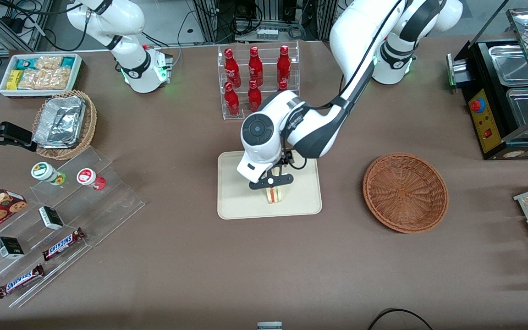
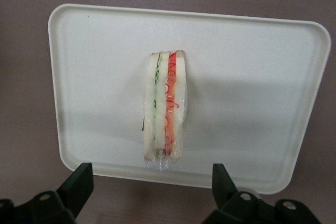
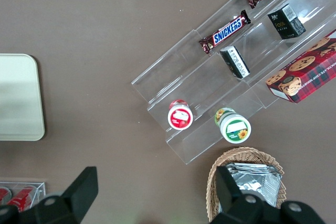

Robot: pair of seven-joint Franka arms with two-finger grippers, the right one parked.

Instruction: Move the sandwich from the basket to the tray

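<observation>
Sandwich [image 2: 165,106] is on the tray [image 2: 252,103], standing on edge, filling layers facing up, near the tray's middle. Tool [image 2: 152,184] hangs directly above the tray, fingers [image 2: 79,182] spread wide, one on each side of the sandwich and clear of it, nothing pinched. Wicker basket [image 1: 405,191] sits on the bench [image 1: 200,266] beside the tray, toward the working arm's end, well apart from it.

Red bottles [image 1: 255,78], Snickers bars [image 1: 62,244]
</observation>
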